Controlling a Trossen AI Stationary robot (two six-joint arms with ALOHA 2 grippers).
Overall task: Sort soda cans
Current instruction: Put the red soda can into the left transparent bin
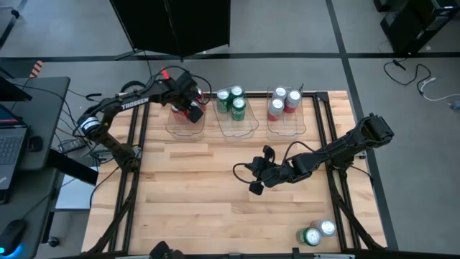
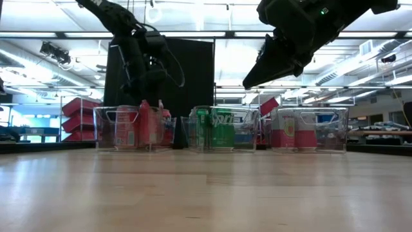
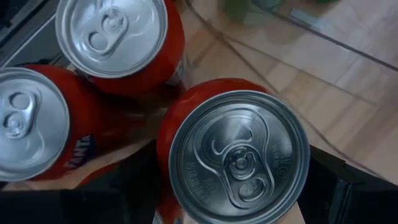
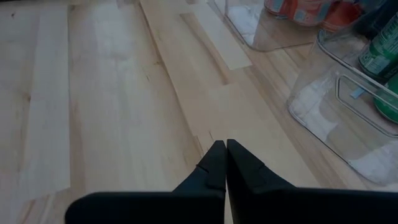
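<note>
My left gripper reaches down into the far-left clear bin and is shut on a red soda can. Three more red cans stand beside it in that bin. My right gripper hangs shut and empty above the middle of the table; it also shows in the right wrist view. Three green cans stand in the middle bin and three red cans in the right bin. A green can and a silver-white can stand at the table's near right. My left gripper pinches the red can by its side wall just below the silver top, one dark finger on each side. The fingers come from above, pointing down. The can is upright; whether its base stands on the bin floor, I cannot tell.
The three clear bins stand in a row along the table's far edge. A black frame runs along the table's sides. The wooden top between the bins and the near edge is bare apart from the two cans at the near right.
</note>
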